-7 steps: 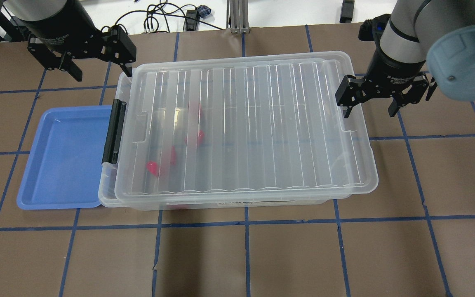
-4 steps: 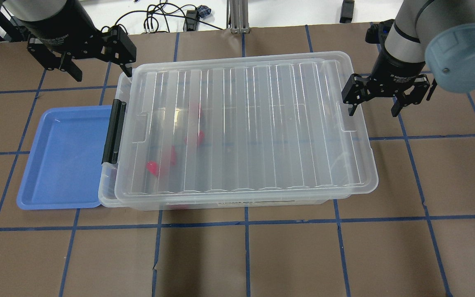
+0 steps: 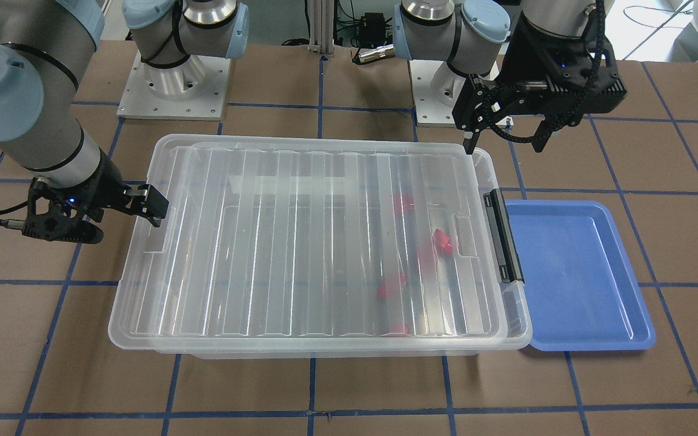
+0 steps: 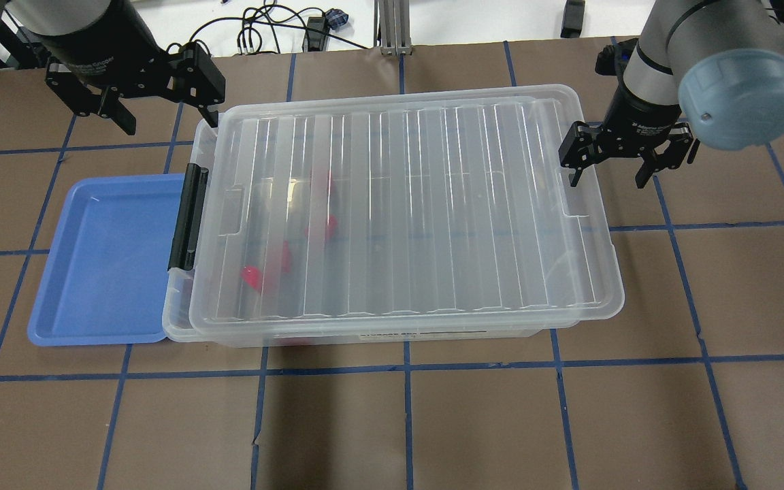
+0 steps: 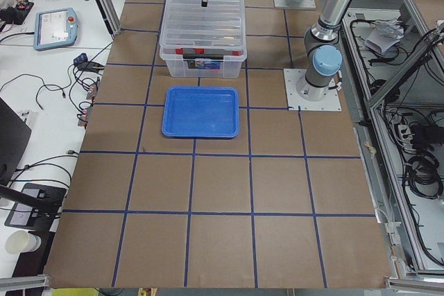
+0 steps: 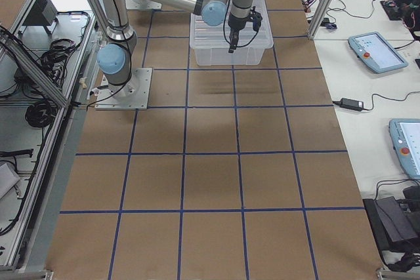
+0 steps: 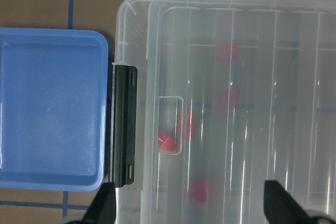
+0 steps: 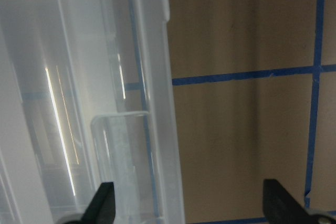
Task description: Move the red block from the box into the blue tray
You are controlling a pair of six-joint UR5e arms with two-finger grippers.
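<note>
Right end effector (image 4: 606, 178) - fingers spread wide, holding nothing. It straddles the right short edge of the box (image 4: 365, 337). The wrist view has one fingertip over the clear lid (image 4: 433, 204) and the other out over bare tabletop (image 4: 487, 422), with the rim between them. Cannot tell if either finger touches the plastic.

Left end effector (image 4: 171, 122) - also wide and holding nothing. It hangs high above the latch end of the box, one finger over the lid and the other by the latch. Its wrist camera looks straight down on the latch, tray and blocks.

The ribbed lid is on the box, sitting slightly askew, so a strip of the box rim shows at the latch end. The black latch (image 4: 188, 218) is on the left short side, next to the tray.

A red block (image 4: 251, 275) lies inside the box under the lid, in the half nearer the latch. The left wrist view shows five red blocks (image 7: 198, 191) scattered there, blurred by the ribs.

The blue tray (image 4: 113, 258) is flat on the tabletop, just beside the latch end of the box, with nothing in it. Blue tape lines (image 4: 405, 367) grid the brown tabletop.
</note>
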